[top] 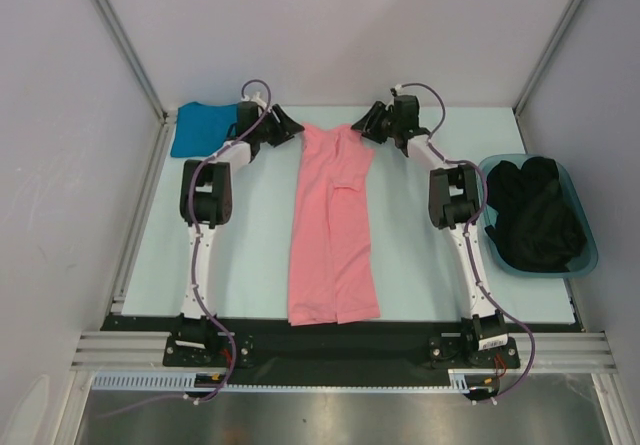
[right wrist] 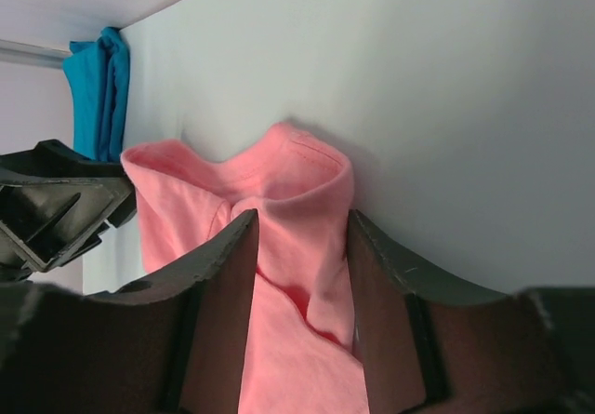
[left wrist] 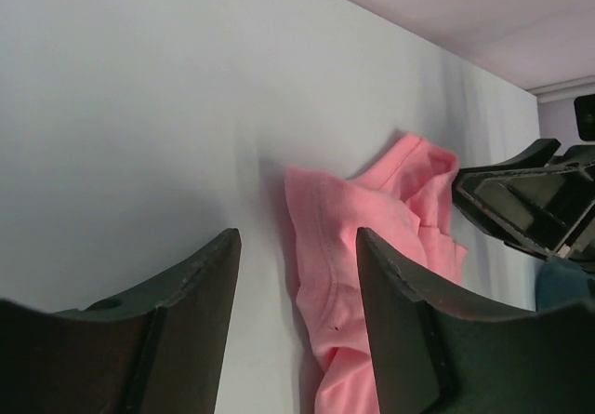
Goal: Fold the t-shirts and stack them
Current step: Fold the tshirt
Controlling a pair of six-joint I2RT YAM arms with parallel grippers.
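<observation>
The salmon pink t-shirt [top: 335, 235] lies folded into a long strip down the middle of the table. The teal-blue t-shirt [top: 203, 128] lies folded at the far left corner. My left gripper [top: 287, 127] is open at the pink shirt's far left corner; in the left wrist view its jaws [left wrist: 297, 239] stand apart over the shirt's edge [left wrist: 372, 209]. My right gripper [top: 363, 125] is open at the far right corner; its jaws [right wrist: 304, 223] straddle the folded pink fabric [right wrist: 279, 167]. The teal-blue shirt also shows in the right wrist view [right wrist: 93, 98].
A translucent teal tub [top: 592, 250] with black cloth [top: 540, 215] in it stands at the table's right edge. Grey walls close in the back and both sides. The two grippers face each other closely across the pink shirt's far end.
</observation>
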